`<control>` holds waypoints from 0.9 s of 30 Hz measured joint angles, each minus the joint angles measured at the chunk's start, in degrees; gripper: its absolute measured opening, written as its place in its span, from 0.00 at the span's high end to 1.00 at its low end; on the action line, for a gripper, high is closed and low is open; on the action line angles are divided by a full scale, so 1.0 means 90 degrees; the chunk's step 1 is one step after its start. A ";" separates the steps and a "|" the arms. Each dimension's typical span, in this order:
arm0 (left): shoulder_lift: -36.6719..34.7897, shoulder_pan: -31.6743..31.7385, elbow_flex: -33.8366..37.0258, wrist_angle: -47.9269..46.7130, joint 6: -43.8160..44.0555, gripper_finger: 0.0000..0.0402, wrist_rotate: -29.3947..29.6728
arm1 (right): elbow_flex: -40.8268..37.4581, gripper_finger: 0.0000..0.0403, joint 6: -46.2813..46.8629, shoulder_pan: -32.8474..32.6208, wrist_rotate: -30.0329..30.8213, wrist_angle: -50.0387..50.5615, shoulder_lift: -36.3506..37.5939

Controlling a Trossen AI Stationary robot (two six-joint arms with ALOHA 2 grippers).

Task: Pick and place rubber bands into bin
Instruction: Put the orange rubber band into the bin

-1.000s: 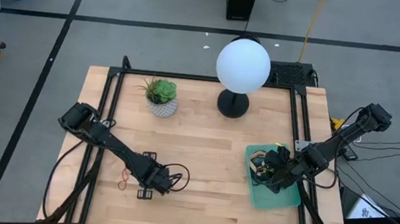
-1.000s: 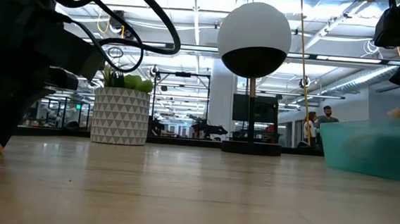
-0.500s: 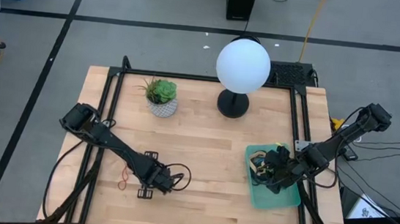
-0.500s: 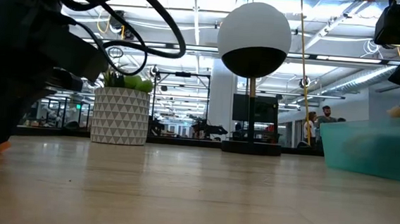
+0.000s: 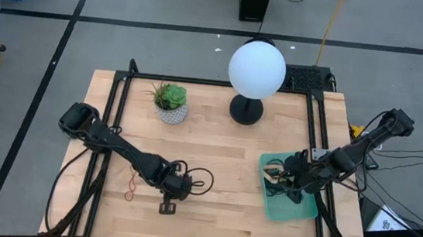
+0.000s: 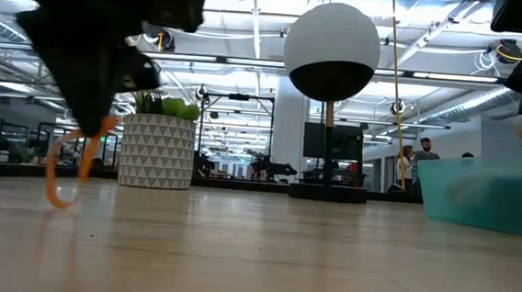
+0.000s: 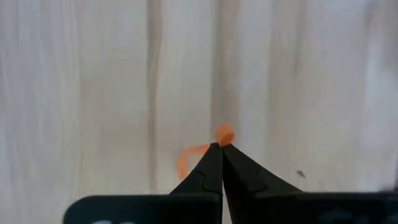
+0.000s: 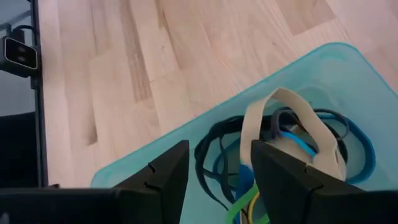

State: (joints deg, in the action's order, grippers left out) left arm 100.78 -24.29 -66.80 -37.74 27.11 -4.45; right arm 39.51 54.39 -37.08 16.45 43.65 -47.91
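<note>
Left pincer (image 7: 221, 148) clamping an orange band (image 6: 68, 165) clear of the tabletop (image 5: 232, 144) — carrying to the bin (image 5: 296, 208) is coming next — right pincer (image 8: 214, 162) hanging apart over it.

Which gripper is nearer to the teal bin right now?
Right. The right gripper hangs open directly over the bin and its bands. The left gripper, shut on an orange rubber band, is across the table.

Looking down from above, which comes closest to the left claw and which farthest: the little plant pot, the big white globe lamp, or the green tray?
From the left gripper, shut on an orange rubber band:
1. Plant pot, toward the table's back edge.
2. Green tray, off to the right, under the right gripper.
3. Globe lamp, at the back, right of the pot.
</note>
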 joint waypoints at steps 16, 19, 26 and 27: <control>0.0033 0.0484 -0.0005 0.3692 -0.1163 0.99 0.0047 | 0.0011 0.58 -0.0214 0.0002 -0.0162 -0.0432 0.0029; 0.0033 0.0553 -0.0005 0.4294 -0.1436 0.99 0.0417 | 0.0009 0.58 -0.1225 0.0002 0.0164 -0.1325 -0.0032; 0.0033 0.0706 -0.0008 0.5741 -0.2109 0.99 0.0890 | 0.0004 0.58 -0.4030 0.0000 0.0336 -0.3765 -0.0273; 0.0033 0.0709 -0.0008 0.5967 -0.2200 0.99 0.0892 | -0.0046 0.58 -0.4320 -0.0006 0.0332 -0.4086 -0.0308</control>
State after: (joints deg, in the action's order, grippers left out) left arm 101.08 -17.91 -66.87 15.97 7.31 3.58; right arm 39.09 15.51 -37.13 19.44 6.88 -50.69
